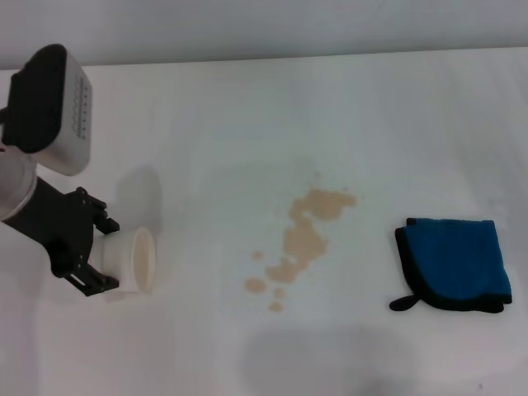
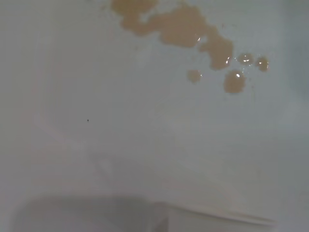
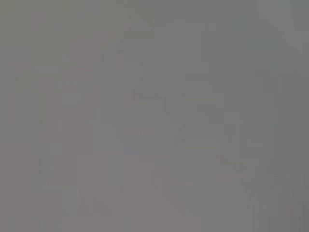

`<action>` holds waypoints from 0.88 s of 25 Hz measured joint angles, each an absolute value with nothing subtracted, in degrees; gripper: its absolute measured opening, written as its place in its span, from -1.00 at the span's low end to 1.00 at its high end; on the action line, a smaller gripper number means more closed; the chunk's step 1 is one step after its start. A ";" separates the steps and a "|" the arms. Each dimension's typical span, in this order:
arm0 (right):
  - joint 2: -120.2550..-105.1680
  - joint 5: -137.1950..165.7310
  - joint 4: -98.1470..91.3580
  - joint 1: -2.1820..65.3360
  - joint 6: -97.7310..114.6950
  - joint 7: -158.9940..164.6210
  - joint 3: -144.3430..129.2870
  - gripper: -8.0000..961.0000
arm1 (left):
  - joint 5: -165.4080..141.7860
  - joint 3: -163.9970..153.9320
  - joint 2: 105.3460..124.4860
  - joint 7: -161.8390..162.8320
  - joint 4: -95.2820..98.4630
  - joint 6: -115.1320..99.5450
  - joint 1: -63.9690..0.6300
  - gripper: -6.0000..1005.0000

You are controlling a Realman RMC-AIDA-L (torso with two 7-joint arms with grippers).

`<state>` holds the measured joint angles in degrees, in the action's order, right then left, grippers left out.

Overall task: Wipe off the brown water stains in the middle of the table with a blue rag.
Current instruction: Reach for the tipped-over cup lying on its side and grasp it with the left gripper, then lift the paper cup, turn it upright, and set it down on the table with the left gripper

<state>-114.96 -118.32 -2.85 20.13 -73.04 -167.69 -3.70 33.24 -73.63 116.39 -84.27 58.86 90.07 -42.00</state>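
The brown water stains (image 1: pixel 304 238) lie in the middle of the white table (image 1: pixel 247 124), a tan patch with several small droplets at its near left end. They also show in the left wrist view (image 2: pixel 179 28). The blue rag (image 1: pixel 455 262) lies folded flat on the table to the right of the stains, its black loop tab at the near left corner. My left gripper (image 1: pixel 97 249) is at the left, shut on a white paper cup (image 1: pixel 134 259) held on its side, mouth towards the stains. My right gripper is out of view; its wrist view shows only plain grey.
The paper cup's blurred rim (image 2: pixel 145 215) fills the edge of the left wrist view. The table's far edge (image 1: pixel 330 56) runs along the back. White table surface lies between the cup, the stains and the rag.
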 joint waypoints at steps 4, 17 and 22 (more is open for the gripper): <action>-114.96 -118.17 -2.93 20.13 -71.71 -167.69 -3.88 0.81 | 33.21 -74.02 117.01 -84.30 57.31 88.39 -42.28 0.71; -115.05 -117.93 -2.99 19.64 -71.22 -167.69 -4.04 0.81 | 33.89 -75.74 118.78 -84.38 52.00 82.57 -41.98 0.71; -115.05 -117.94 -2.99 19.61 -71.22 -167.70 -3.85 0.81 | 36.40 -75.03 118.62 -84.38 52.76 81.67 -41.22 0.72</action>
<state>-115.05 -117.93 -2.99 19.61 -71.22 -167.70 -3.85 36.40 -75.03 118.62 -84.38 52.76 81.67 -41.22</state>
